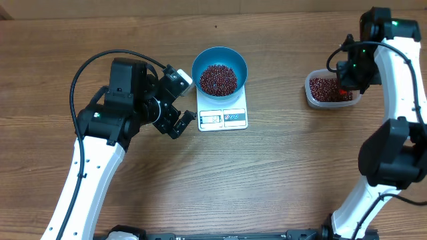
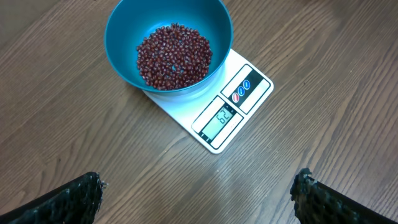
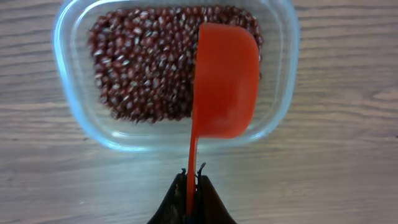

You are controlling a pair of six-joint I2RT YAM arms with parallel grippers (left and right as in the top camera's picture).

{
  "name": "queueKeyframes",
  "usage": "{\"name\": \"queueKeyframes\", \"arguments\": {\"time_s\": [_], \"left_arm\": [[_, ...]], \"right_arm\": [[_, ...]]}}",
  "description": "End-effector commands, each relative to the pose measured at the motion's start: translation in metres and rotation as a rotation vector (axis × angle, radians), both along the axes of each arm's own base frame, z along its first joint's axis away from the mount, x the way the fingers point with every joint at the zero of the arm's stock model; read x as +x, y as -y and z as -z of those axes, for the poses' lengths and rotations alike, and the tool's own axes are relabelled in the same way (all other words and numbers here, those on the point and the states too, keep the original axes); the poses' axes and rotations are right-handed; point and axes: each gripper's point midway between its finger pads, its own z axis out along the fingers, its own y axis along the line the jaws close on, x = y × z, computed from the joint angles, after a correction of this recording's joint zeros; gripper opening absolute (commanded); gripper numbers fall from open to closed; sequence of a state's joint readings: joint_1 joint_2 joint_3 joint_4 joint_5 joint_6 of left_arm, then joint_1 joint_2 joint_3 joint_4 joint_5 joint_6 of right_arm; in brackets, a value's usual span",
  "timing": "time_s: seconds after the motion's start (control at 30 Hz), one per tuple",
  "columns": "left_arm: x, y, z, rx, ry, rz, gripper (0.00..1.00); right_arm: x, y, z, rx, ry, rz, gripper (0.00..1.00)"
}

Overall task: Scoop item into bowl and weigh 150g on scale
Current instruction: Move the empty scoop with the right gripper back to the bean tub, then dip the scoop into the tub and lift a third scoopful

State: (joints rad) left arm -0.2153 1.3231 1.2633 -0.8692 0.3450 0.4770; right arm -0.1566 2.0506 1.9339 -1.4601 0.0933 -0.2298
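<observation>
My left jaws stand wide open and empty, just left of the scale (image 1: 223, 119); its display (image 2: 224, 117) I cannot read surely. On its far part sits the bowl (image 1: 200, 61) holding beans (image 1: 218, 79). Far right, my right jaws pinch the handle of an orange scoop (image 3: 225, 81) over the tub (image 3: 74, 118) of beans; the inside of the scoop is hidden.

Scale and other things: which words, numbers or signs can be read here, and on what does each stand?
"62": on the display of the scale, left wrist view; the second digit is uncertain.
Red and blue oval signs: on the buttons; no readable words.
Overhead view: scale print too small to read.
No text: bowl, tub, scoop.
</observation>
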Motion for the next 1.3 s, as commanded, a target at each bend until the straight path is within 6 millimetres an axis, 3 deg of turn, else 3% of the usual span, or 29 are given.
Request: {"name": "queueKeyframes", "arguments": {"time_s": [0.0,0.23,0.4,0.6,0.7,0.83,0.97,1.27], "left_arm": [[0.0,0.0,-0.012,-0.022,0.022,-0.004,0.99],[0.0,0.0,-0.012,-0.022,0.022,-0.004,1.0],[0.0,0.0,-0.012,-0.022,0.022,-0.004,1.0],[0.0,0.0,-0.012,-0.022,0.022,-0.004,0.99],[0.0,0.0,-0.012,-0.022,0.022,-0.004,1.0],[0.0,0.0,-0.012,-0.022,0.022,-0.005,1.0],[0.0,0.0,-0.012,-0.022,0.022,-0.004,1.0],[0.0,0.0,-0.012,-0.022,0.022,-0.005,1.0]], "right_arm": [[0.005,0.007,0.015,-0.027,-0.022,-0.012,0.04],[0.021,0.009,0.021,-0.033,0.027,-0.011,0.04],[0.026,-0.001,0.023,0.041,0.05,-0.051,0.04],[0.011,-0.009,0.047,0.108,-0.004,-0.042,0.04],[0.005,-0.024,0.055,0.192,-0.02,-0.048,0.04],[0.008,-0.046,0.051,0.324,0.004,-0.081,0.04],[0.007,-0.053,0.048,0.389,0.011,-0.07,0.04],[0.003,-0.038,0.033,0.597,0.058,0.057,0.04]]}}
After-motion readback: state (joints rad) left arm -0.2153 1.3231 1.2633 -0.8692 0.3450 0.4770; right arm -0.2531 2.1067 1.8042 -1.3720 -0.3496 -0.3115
